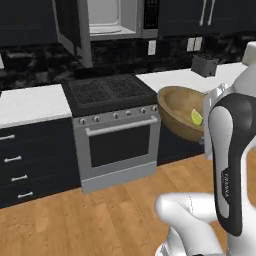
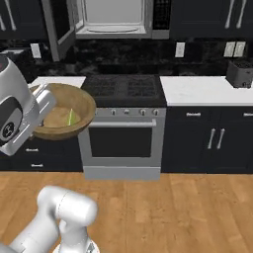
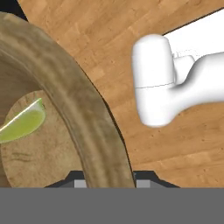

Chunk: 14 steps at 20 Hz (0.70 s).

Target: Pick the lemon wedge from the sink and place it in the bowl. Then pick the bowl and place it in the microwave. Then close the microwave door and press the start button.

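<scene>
Bowl point(image 3: 87, 127), round, grainy light-brown wood

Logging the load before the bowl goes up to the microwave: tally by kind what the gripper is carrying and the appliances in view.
Bowl: 1
Lemon wedge: 1, lying in the bowl
Microwave: 1, door open
Oven range: 1
Toaster: 1
Total: 5
The gripper holds the bowl by its rim.
</scene>
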### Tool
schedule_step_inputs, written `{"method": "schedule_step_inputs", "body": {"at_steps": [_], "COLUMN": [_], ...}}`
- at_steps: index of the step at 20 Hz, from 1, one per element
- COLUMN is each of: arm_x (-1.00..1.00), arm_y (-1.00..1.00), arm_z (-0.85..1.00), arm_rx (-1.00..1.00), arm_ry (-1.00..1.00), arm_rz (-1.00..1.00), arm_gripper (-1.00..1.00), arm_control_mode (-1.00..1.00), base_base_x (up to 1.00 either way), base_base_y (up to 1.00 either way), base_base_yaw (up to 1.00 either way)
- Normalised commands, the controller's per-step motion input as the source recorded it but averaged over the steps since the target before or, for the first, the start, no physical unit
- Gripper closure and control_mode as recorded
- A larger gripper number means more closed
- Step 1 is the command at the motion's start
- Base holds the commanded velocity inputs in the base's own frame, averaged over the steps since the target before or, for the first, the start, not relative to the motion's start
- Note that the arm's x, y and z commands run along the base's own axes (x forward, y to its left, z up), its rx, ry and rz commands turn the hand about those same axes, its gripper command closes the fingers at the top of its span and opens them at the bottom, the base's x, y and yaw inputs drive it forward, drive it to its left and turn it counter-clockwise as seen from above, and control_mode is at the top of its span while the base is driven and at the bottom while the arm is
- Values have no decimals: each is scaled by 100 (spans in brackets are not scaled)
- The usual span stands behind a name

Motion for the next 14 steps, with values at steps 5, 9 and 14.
{"method": "schedule_step_inputs", "body": {"at_steps": [5, 9, 14], "arm_x": [0, 0, 0], "arm_y": [0, 0, 0], "arm_z": [0, 0, 0], "arm_rx": [0, 0, 0], "arm_ry": [0, 0, 0], "arm_rz": [0, 0, 0], "arm_gripper": [100, 100, 100], "arm_control_mode": [100, 100, 100], "base_base_x": [40, 28, 64], "base_base_y": [-83, -100, -60], "base_base_yaw": [48, 33, 29]}}
